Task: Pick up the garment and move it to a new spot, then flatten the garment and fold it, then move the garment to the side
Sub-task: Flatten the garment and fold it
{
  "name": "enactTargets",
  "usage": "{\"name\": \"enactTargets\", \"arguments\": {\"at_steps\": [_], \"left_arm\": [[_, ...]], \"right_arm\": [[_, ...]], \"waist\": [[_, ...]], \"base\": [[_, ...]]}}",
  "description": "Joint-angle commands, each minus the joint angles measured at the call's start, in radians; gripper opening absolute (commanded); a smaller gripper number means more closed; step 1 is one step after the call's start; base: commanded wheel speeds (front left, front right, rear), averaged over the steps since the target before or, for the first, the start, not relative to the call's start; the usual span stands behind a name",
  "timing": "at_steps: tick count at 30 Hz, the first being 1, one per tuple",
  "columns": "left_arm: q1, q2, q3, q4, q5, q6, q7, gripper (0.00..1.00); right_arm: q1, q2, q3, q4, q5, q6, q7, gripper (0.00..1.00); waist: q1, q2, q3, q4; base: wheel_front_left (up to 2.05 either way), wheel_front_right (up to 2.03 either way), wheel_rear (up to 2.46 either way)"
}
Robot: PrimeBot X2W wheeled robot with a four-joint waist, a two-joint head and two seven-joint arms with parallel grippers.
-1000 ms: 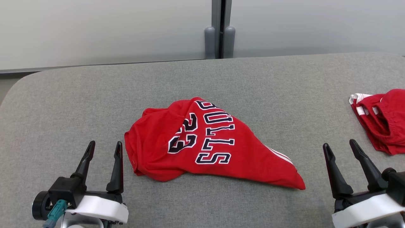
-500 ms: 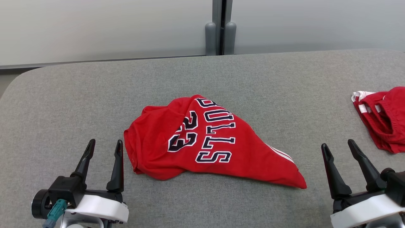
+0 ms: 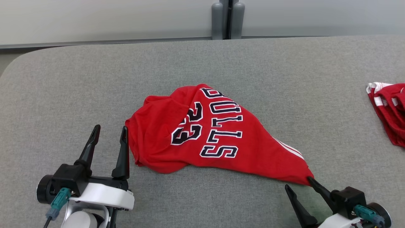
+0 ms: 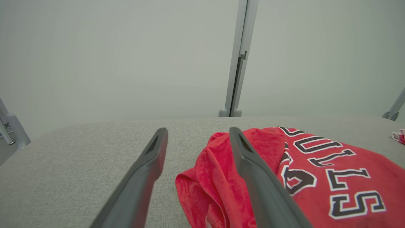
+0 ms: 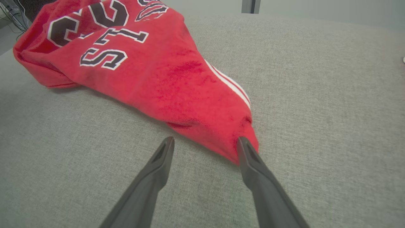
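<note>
The garment (image 3: 202,136) is a red jersey with dark, white-edged lettering, lying crumpled in the middle of the grey table (image 3: 221,63). My left gripper (image 3: 110,132) stands open just left of its bunched edge, and the left wrist view has the cloth (image 4: 218,177) rising behind my right-hand finger (image 4: 253,171). Low at the right, my right gripper (image 3: 298,186) is open at the jersey's pointed near-right corner. In the right wrist view that corner (image 5: 240,139) lies against one fingertip (image 5: 245,148), with bare table between the two fingers.
A second red cloth with white trim (image 3: 387,109) lies at the table's right edge. Behind the table are a pale wall and a grey post (image 3: 227,19). The table's rounded corner (image 3: 19,63) is at the far left.
The head camera has tilted down. My right gripper has swung left and toward the jersey's near-right corner, now touching its tip. My left gripper stands slightly closer to the bunched edge.
</note>
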Motion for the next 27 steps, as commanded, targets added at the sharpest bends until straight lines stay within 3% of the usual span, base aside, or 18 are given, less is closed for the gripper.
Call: {"name": "enactTargets", "arguments": {"at_steps": [1,7,8,9,10,27], "left_arm": [[-0.02,0.0,0.002,0.002,0.003,-0.005,-0.005,1.0],[-0.044,-0.013,0.003,0.02,-0.002,-0.013,-0.014,1.0],[-0.052,-0.017,0.002,0.024,-0.001,-0.015,-0.016,1.0],[-0.054,-0.018,0.002,0.025,-0.001,-0.016,-0.016,1.0],[-0.054,-0.019,0.003,0.027,0.0,-0.016,-0.015,1.0],[-0.09,-0.037,0.006,0.023,0.014,-0.03,-0.022,1.0]], "right_arm": [[-0.028,-0.01,0.011,0.01,-0.008,0.0,-0.01,1.0],[-0.101,-0.04,0.063,0.084,-0.049,0.0,-0.034,1.0],[-0.122,-0.042,0.072,0.101,-0.057,0.0,-0.044,0.49],[-0.128,-0.039,0.075,0.105,-0.053,0.0,-0.049,0.08],[-0.139,-0.04,0.076,0.104,-0.055,0.0,-0.057,0.0],[-0.289,-0.026,-0.021,0.027,0.02,0.0,-0.101,0.0]], "waist": [[0.0,-0.0001,0.016,0.008],[0.0,-0.0001,0.044,0.017],[0.0,-0.0001,0.048,0.02],[0.0,-0.0001,0.05,0.021],[0.0,-0.0001,0.052,0.021],[0.0,-0.0001,0.095,0.039]], "base": [[0.0,0.0,0.0],[0.0,0.0,0.0],[0.0,0.0,0.0],[0.0,0.0,0.0],[0.0,0.0,0.0],[0.0,0.0,0.0]]}}
